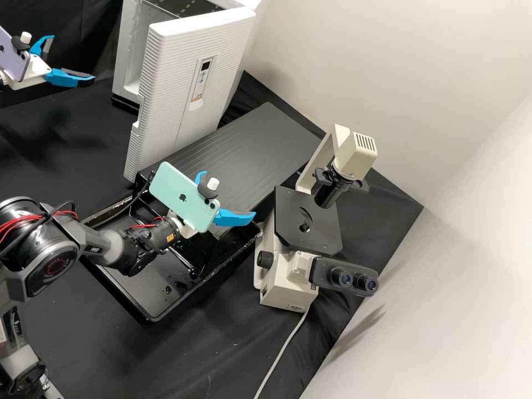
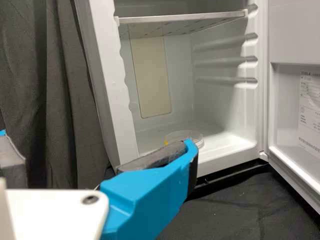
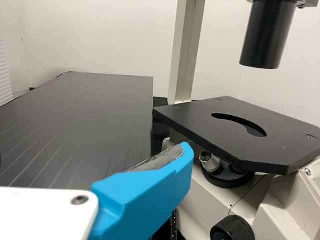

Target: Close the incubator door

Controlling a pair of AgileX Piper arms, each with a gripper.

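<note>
While incubator door [image 1: 172, 66] stands open at upper left of high view, incubator [image 1: 125, 55] contains shelf [image 2: 185, 19] and, on its floor, clear round dish [image 2: 192, 137]. Left gripper [image 1: 73, 58], far upper left: fingers well apart, nothing held. Right gripper [image 1: 228, 193], near centre of frame: likewise spread, nothing held. Black tray [image 1: 205, 277], lower centre, contains dark glossy spots [image 1: 180, 285]. Microscope [image 1: 282, 293] stands right of tray.
</note>
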